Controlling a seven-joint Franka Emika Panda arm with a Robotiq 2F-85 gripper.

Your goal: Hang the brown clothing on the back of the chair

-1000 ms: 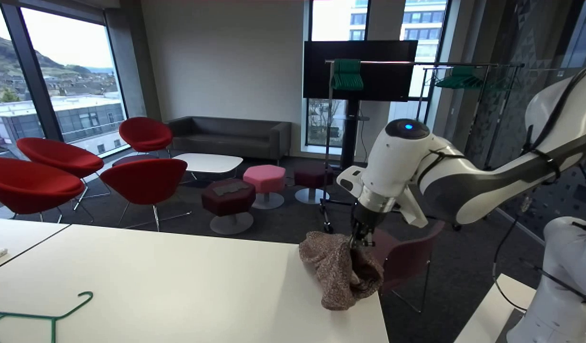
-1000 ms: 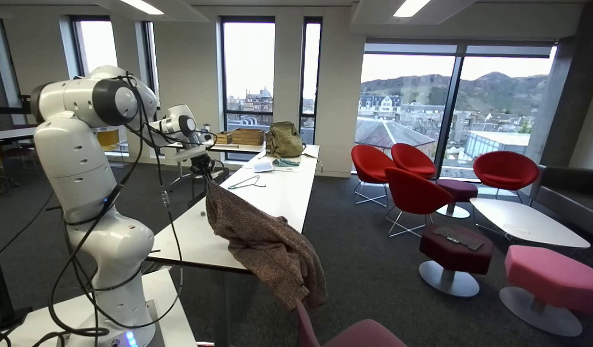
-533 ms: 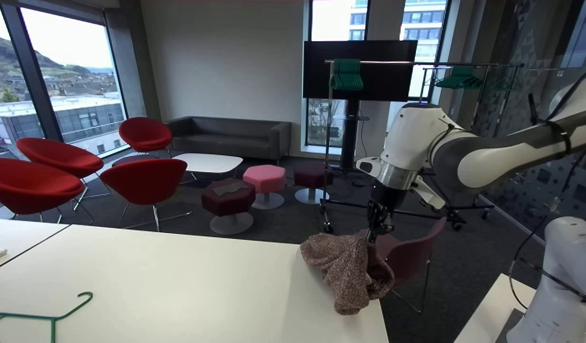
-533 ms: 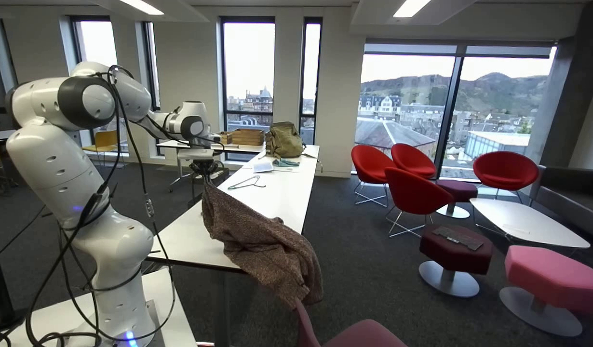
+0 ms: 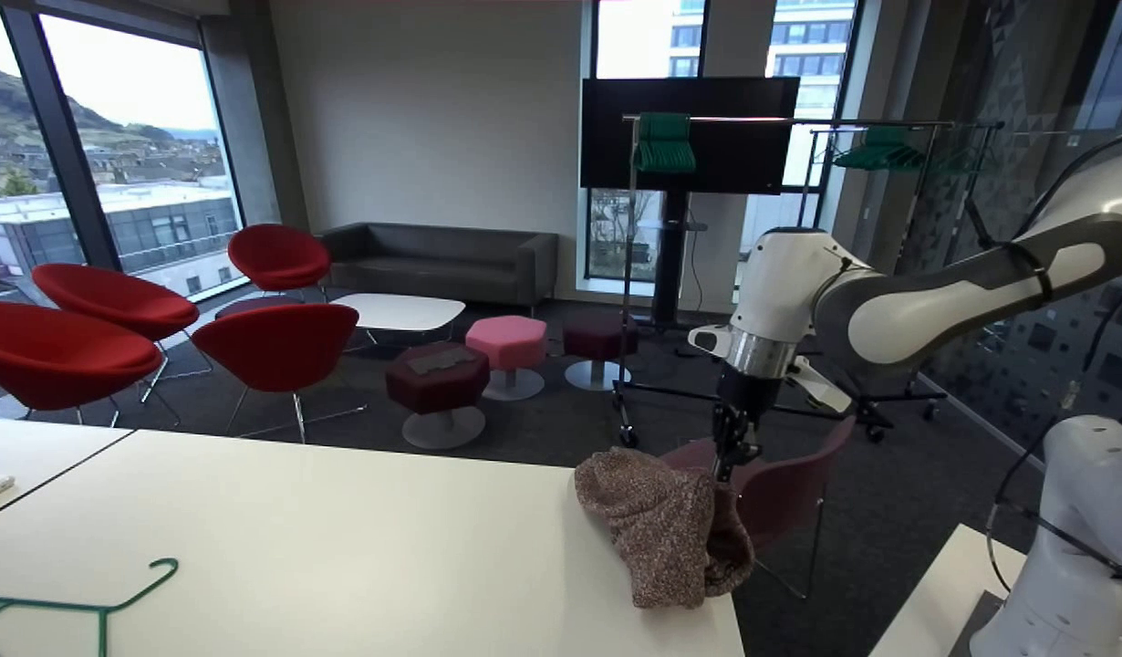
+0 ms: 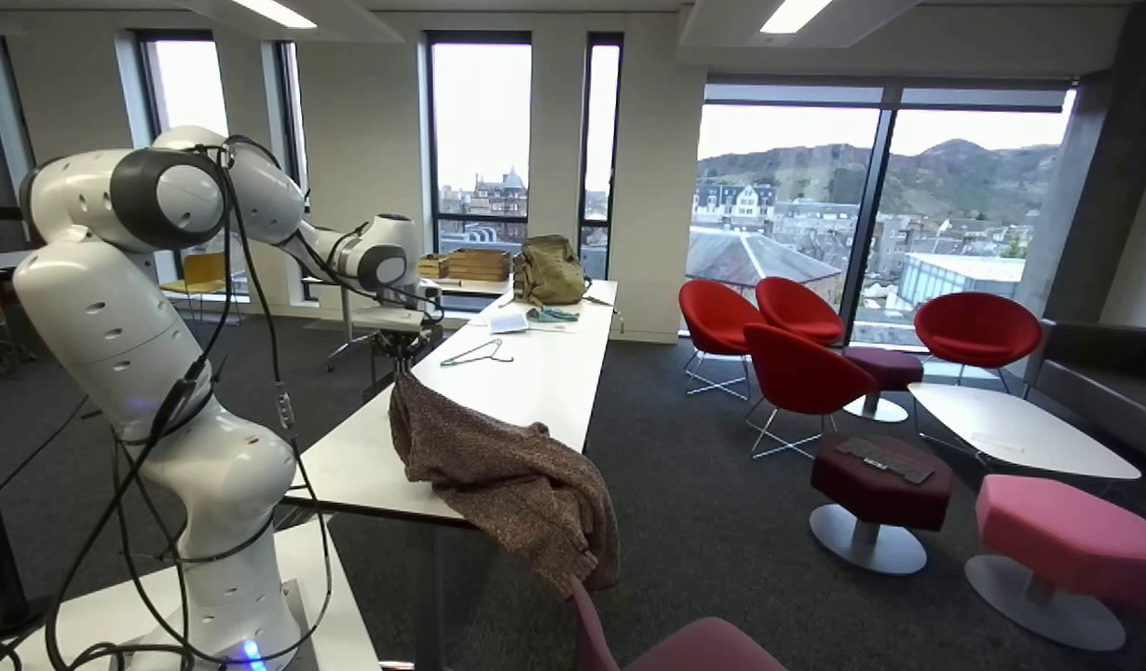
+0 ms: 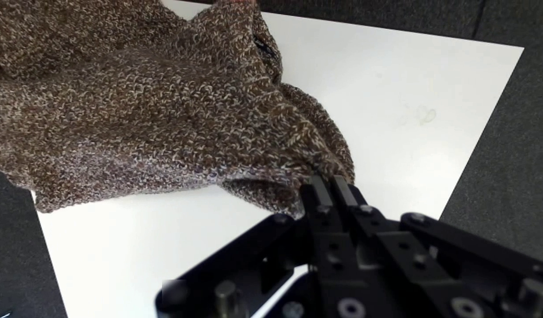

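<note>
The brown knitted clothing (image 5: 648,534) lies bunched at the end of the white table (image 5: 342,547). In an exterior view, the clothing (image 6: 503,466) stretches from my gripper (image 6: 401,366) across the table corner, and its other end hangs past the edge. That end meets the top of the maroon chair's back (image 6: 593,629) in this view; I cannot tell whether they touch. The chair (image 5: 789,497) is partly hidden behind clothing and gripper. In the wrist view my gripper (image 7: 328,180) is closed on one edge of the clothing (image 7: 143,110), with fabric between the fingertips.
A green hanger (image 5: 105,608) lies on the table. A backpack (image 6: 548,270) stands at the table's far end. A clothes rack (image 5: 629,274) stands behind the chair. Stools (image 6: 880,480) and red chairs (image 6: 806,368) stand on the floor beyond the table.
My gripper has moved toward the robot base and then lowered, drawing the held edge of the clothing with it. The far end of the clothing has shifted only slightly.
</note>
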